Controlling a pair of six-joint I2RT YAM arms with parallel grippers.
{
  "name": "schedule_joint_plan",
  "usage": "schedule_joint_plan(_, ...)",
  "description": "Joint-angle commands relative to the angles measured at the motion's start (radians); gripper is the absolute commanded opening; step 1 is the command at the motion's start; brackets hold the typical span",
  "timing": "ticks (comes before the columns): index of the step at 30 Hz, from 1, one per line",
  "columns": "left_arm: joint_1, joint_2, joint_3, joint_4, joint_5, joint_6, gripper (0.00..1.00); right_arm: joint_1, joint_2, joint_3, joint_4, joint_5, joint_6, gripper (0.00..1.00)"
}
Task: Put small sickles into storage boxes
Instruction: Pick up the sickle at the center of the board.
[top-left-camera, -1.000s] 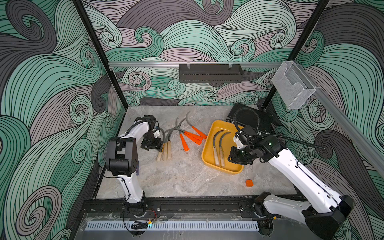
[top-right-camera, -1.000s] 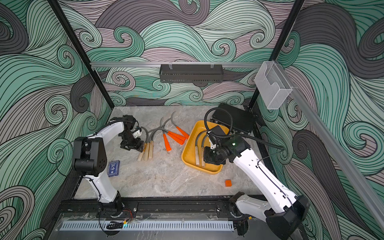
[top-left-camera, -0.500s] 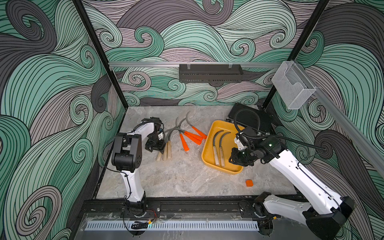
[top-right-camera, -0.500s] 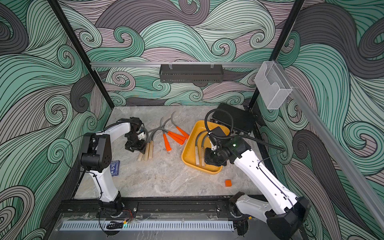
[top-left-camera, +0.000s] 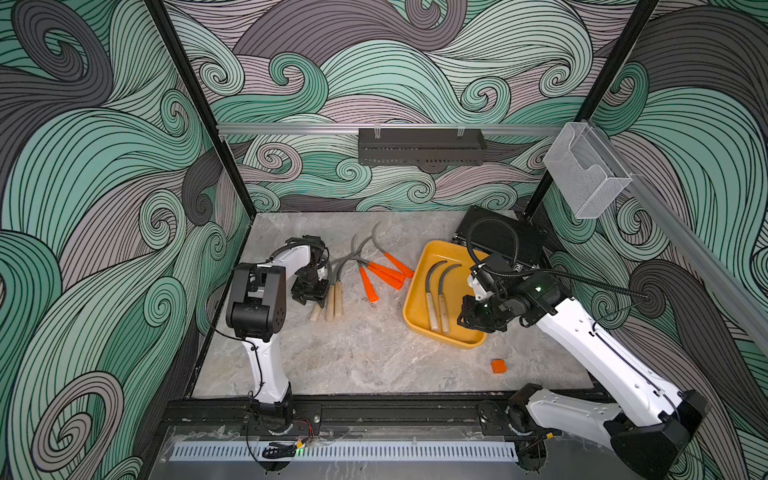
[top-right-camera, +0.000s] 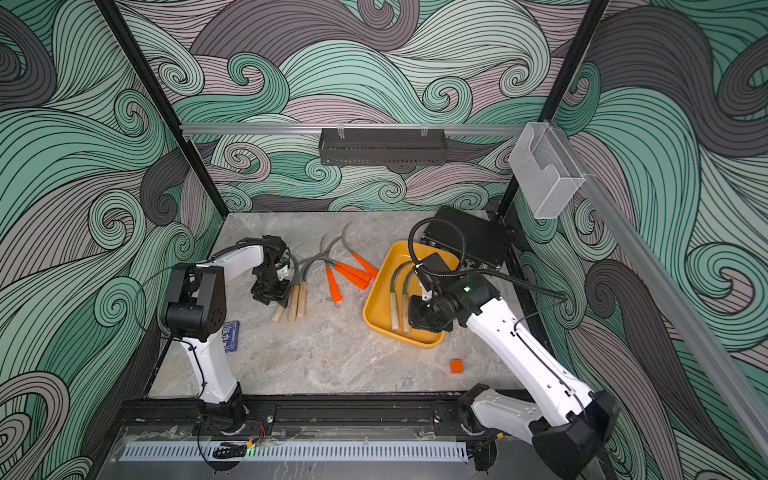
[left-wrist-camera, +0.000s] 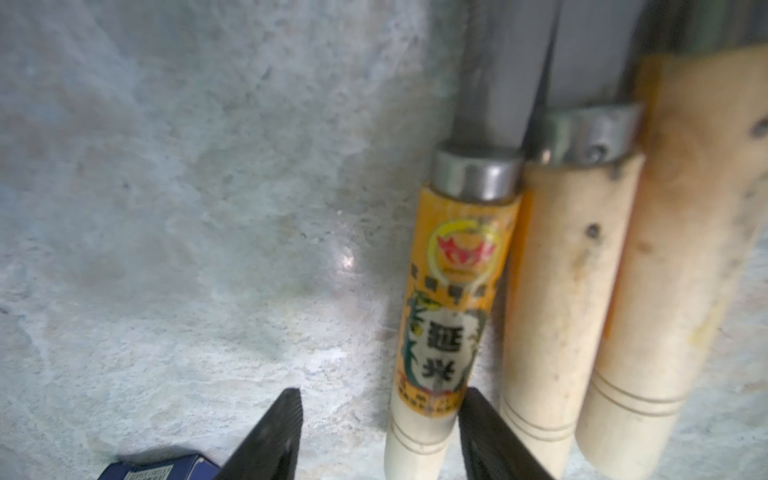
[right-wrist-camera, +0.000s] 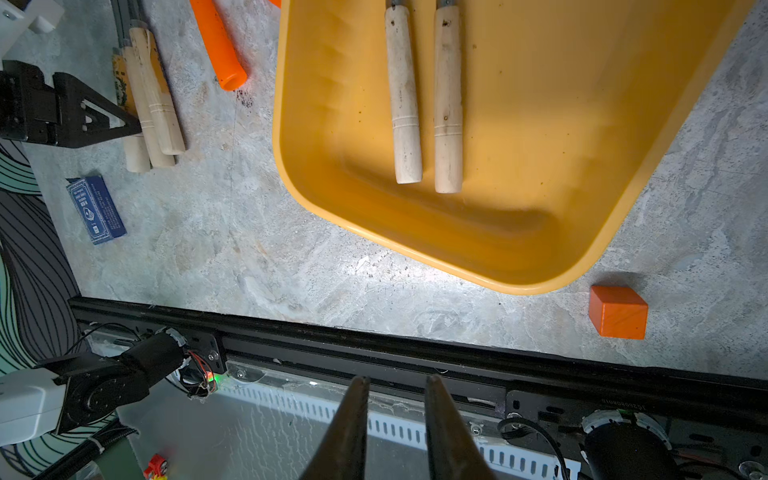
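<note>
**A:** What's hard to make out?

**B:** In the left wrist view, the labelled sickle (left-wrist-camera: 453, 299) is blurred and its blade is cut off.

**A:** Any change?

**B:** The left gripper (left-wrist-camera: 380, 392) has narrowed to half-open. It straddles that wooden handle, not clamped.

**A:** The other claw?

**B:** The right gripper (right-wrist-camera: 397, 378) is slightly open and empty. It is by the yellow tray (top-left-camera: 446, 338), right of centre, which holds two sickles (top-left-camera: 432, 309).

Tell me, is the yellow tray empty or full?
Neither: partly filled. Two wooden-handled sickles lie side by side inside the yellow tray, and most of its floor is bare.
</note>
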Motion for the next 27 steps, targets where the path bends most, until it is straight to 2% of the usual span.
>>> schedule_joint_plan(1, -0.016, 0.025, 0.005, 0.004, -0.014, -0.023, 0.60, 0.003, 0.007, 0.001, -0.023, 0.020, -0.010, 0.27)
schedule_joint_plan(5, -0.031, 0.030, -0.004, 0.013, -0.042, -0.018, 0.58, 0.004, 0.011, 0.004, -0.023, 0.021, -0.012, 0.27)
schedule_joint_plan(10, -0.031, 0.034, -0.009, 0.018, -0.052, -0.023, 0.52, 0.004, 0.003, 0.001, -0.023, 0.024, -0.009, 0.27)
schedule_joint_plan(22, -0.033, 0.065, -0.031, 0.036, -0.048, -0.029, 0.50, 0.004, -0.030, -0.016, -0.032, 0.027, 0.004, 0.27)
schedule_joint_plan(27, -0.035, 0.077, -0.032, 0.036, -0.055, -0.030, 0.40, 0.003, -0.046, -0.025, -0.032, 0.028, 0.010, 0.27)
